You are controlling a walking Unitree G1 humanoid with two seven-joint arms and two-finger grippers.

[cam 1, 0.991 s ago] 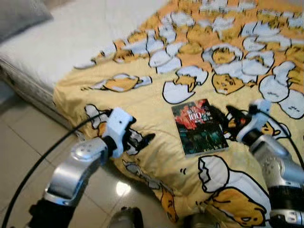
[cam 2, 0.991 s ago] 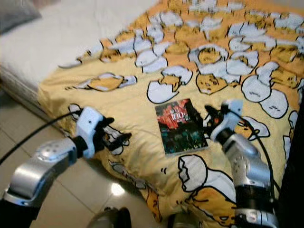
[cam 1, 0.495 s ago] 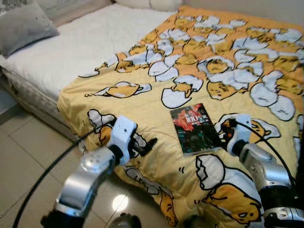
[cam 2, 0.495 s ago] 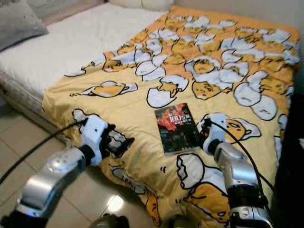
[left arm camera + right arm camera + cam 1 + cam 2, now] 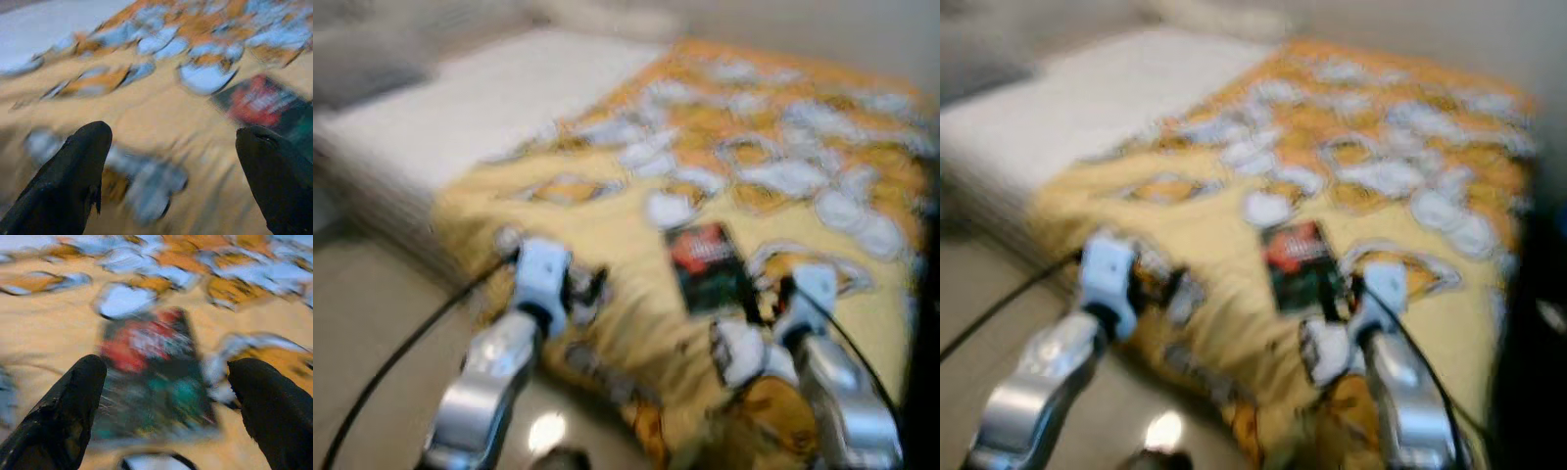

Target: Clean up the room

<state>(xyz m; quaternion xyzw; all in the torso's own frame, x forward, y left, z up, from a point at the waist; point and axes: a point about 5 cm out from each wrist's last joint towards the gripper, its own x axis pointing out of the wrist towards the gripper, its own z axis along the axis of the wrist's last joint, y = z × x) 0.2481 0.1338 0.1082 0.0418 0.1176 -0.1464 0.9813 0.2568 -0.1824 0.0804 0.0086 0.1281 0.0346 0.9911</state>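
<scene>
step: approach book [image 5: 708, 267] on blanket [image 5: 607, 220] | right gripper [image 5: 166, 396] open, aimed at book | left gripper [image 5: 171, 171] open, over blanket | next: straddle book's edge, close

All four views are heavily motion-blurred; the blanket [image 5: 636, 225] pattern is smeared and nothing holds sharp focus. Lighting is even and fairly bright, shadows soft. One small glare spot on the floor [image 5: 548, 431] tiles (near the bed's foot edge).

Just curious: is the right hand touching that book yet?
Apart. The right wrist view shows the book lying on the blanket beyond the open right hand, with nothing between its fingers.
</scene>
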